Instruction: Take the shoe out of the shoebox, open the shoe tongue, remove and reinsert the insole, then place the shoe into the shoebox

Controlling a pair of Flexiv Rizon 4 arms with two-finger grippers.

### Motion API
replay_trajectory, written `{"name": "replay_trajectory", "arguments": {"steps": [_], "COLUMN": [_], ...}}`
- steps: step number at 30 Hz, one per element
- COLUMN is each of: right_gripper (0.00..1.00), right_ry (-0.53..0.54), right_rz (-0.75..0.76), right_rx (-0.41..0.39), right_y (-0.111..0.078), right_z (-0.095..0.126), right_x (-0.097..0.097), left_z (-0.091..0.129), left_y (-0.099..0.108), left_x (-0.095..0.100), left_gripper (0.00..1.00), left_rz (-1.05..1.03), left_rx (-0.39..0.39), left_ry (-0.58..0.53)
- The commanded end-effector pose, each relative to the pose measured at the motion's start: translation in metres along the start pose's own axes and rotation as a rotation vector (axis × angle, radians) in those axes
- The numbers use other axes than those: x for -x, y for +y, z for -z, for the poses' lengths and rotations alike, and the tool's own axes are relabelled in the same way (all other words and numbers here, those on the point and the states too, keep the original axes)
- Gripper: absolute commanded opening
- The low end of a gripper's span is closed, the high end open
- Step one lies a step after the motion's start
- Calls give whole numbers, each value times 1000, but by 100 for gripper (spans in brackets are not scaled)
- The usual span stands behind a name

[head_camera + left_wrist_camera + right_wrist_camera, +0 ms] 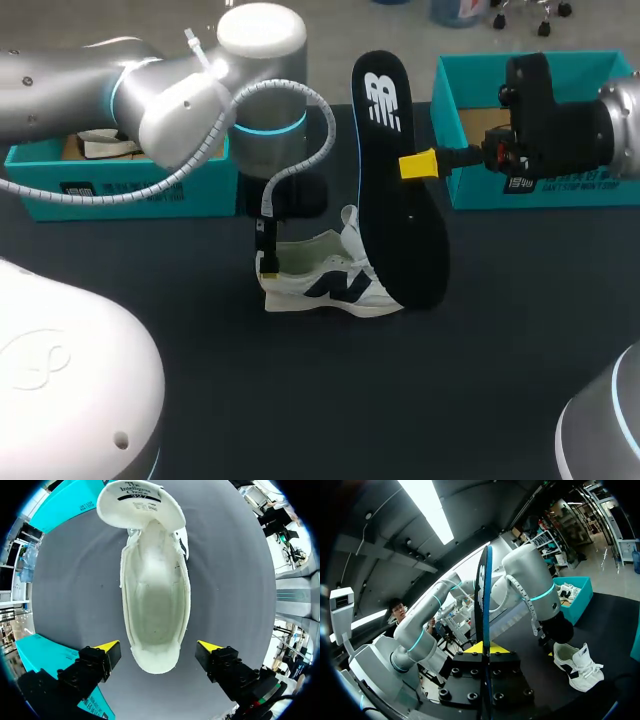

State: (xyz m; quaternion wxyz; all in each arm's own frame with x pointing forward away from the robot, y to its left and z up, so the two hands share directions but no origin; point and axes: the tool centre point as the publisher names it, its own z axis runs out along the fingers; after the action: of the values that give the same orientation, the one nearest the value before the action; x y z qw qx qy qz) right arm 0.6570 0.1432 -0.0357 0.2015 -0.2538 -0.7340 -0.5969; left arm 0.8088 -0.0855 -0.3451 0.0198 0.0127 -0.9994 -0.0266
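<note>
White shoe (330,285) stands on the black table (300,410), its tongue (135,502) folded forward and its interior bare. The left gripper (157,647) hangs over the heel, fingers spread on either side and not touching it. The right gripper (418,164) is clamped on the black insole (400,200), held on end by its side edge. A teal left shoebox (130,190) and right shoebox (470,190) sit behind.

My white shoe (335,285) with a dark side logo stands on its sole mid-table, tongue flipped forward, its inside bare. The black insole (400,210) is held in the air, pinched in my right gripper (420,164). A teal shoebox (130,190) sits behind at left and a second shoebox (480,185) at right.
</note>
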Motion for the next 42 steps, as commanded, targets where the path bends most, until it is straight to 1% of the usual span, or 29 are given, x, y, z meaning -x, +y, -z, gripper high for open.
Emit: {"name": "replay_trajectory", "arguments": {"steps": [1,12,16,19,22,26,29,42], "right_gripper": [0,0,0,0,0,0,0,0], "right_ry": [0,0,0,0,0,0,0,0], "right_rz": [-1,-1,-1,-1,-1,-1,-1,-1], "right_rx": [-2,-2,-2,-2,-2,-2,-2,-2], "right_y": [0,0,0,0,0,0,0,0], "right_z": [-1,-1,-1,-1,-1,-1,-1,-1], "right_x": [1,1,1,1,1,1,1,1], "left_z": [0,10,20,29,39,46,47,47], "left_y": [-1,2,7,11,17,23,25,25], "left_x": [1,-5,-5,-3,-3,-4,-3,-3], "left_gripper": [100,100,100,100,100,100,100,100], "left_rz": [-1,-5,-10,2,10,16,48,48], "left_rx": [5,2,-2,12,-21,-29,-3,-3], "left_ry": [1,-32,-43,-51,-42,-50,-40,-40]}}
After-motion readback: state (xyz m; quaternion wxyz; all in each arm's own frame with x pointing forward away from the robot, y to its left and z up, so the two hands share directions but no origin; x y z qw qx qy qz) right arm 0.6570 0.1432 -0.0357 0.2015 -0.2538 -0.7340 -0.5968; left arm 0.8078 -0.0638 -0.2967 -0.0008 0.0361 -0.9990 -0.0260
